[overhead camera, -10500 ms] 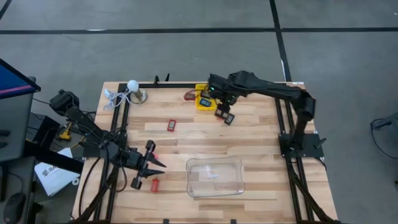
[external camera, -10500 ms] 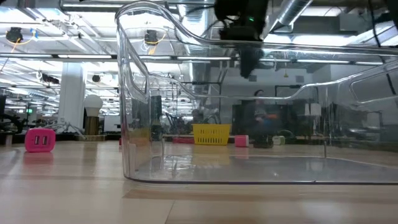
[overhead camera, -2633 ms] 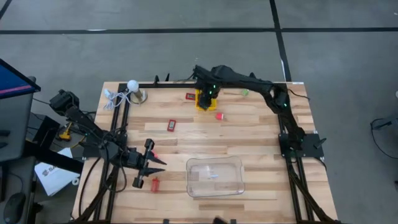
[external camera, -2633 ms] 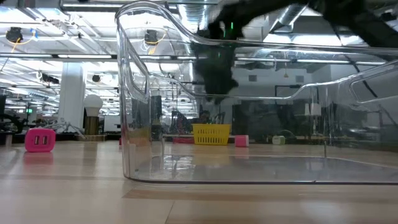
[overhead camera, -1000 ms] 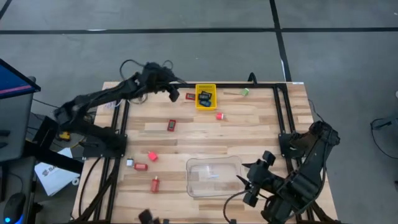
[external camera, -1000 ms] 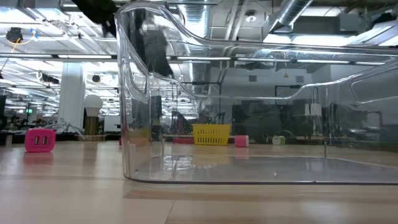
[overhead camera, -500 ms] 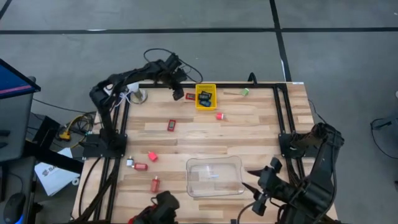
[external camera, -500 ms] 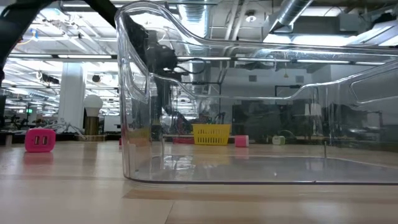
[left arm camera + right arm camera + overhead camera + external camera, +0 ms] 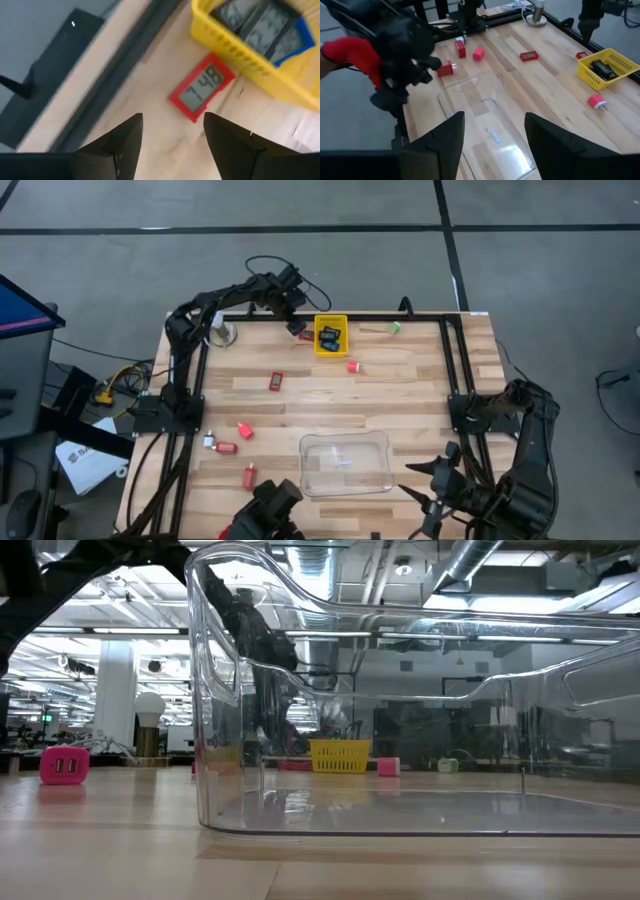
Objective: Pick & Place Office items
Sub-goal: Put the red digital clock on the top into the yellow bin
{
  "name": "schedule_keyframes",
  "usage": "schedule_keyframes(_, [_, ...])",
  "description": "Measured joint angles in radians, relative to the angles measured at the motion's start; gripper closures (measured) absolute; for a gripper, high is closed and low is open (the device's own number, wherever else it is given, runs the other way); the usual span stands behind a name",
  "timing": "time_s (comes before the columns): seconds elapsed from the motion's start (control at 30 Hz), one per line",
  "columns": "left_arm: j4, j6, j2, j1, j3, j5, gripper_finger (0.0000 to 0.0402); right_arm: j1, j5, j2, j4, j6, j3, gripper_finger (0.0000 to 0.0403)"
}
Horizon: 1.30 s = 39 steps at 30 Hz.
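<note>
Red-cased clock (image 9: 202,89), flat on the table (image 9: 165,135) just ahead of the left tool (image 9: 170,131), whose fingers stand apart, looks light, rigid, slick: grip across the short edges.

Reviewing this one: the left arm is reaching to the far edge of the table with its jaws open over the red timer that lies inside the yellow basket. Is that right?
Not quite. The red timer lies on the bare wood beside the yellow basket, not inside it; the left wrist view shows this. The rest holds: the left gripper is at the table's far edge, jaws open over the timer.
</note>
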Motion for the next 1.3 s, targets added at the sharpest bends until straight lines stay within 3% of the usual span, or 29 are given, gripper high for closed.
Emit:
schedule_keyframes(0.3, [0.034, -0.013, 0.028, -0.006, 0.001, -0.031, 0.0250, 0.018, 0.013, 0.000, 0.000, 0.010, 0.000, 0.0202])
schedule_keyframes(0.63, [0.036, -0.035, 0.028, -0.027, 0.001, -0.038, 0.0278, 0.017, 0.013, 0.000, 0.000, -0.005, 0.000, 0.0202])
schedule_keyframes(0.93, [0.037, -0.030, 0.028, -0.035, 0.001, -0.010, 0.0394, 0.020, 0.013, 0.000, 0.000, -0.006, 0.000, 0.0202])
schedule_keyframes(1.3, [0.035, -0.009, 0.061, -0.082, 0.001, -0.004, 0.0401, 0.029, 0.011, 0.000, 0.001, -0.006, 0.000, 0.0202])
